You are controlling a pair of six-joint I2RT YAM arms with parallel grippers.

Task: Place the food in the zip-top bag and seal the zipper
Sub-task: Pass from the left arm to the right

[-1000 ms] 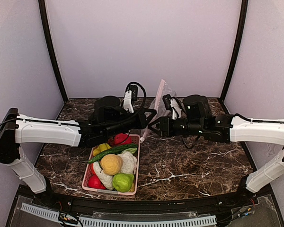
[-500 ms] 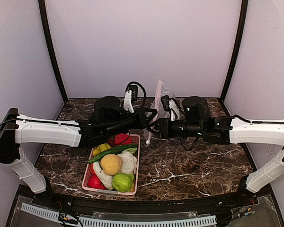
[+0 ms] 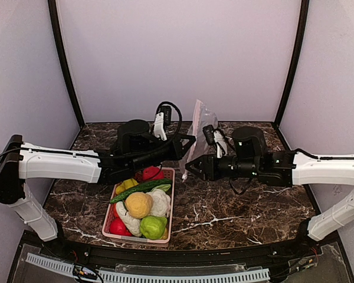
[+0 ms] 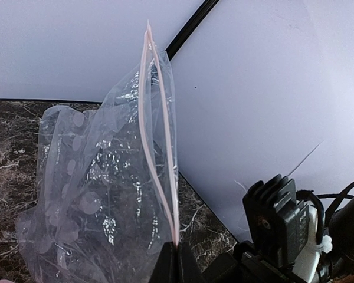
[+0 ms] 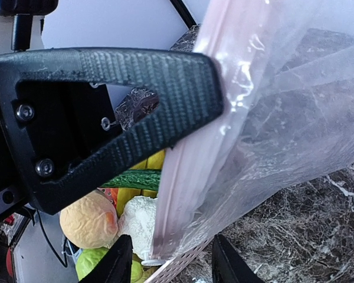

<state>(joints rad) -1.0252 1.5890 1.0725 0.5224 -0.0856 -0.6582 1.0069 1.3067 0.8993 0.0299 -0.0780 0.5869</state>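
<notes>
The zip-top bag (image 3: 197, 127) stands upright behind the basket, its pinkish zipper (image 4: 156, 147) running up the mouth edge. My left gripper (image 3: 187, 143) is shut on the zipper's middle. My right gripper (image 3: 190, 167) is open just below it; in the right wrist view (image 5: 172, 265) the bag's zipper edge (image 5: 183, 200) hangs between its spread fingers without touching them. The food lies in the pink basket (image 3: 171, 200): yellow-orange ball (image 3: 138, 204), cauliflower (image 3: 160, 202), cucumber (image 3: 140, 188), red fruit (image 3: 150, 173).
The left gripper's black finger (image 5: 106, 118) fills the upper left of the right wrist view. The basket's far right corner (image 5: 189, 259) sits right under my right gripper. The right arm's wrist (image 4: 277, 218) is close beside the bag. Walls enclose the marble table (image 3: 242, 206).
My right gripper has dropped lower and a little nearer, from beside the left gripper to just under it at the basket's corner. The left arm and bag have stayed put.
</notes>
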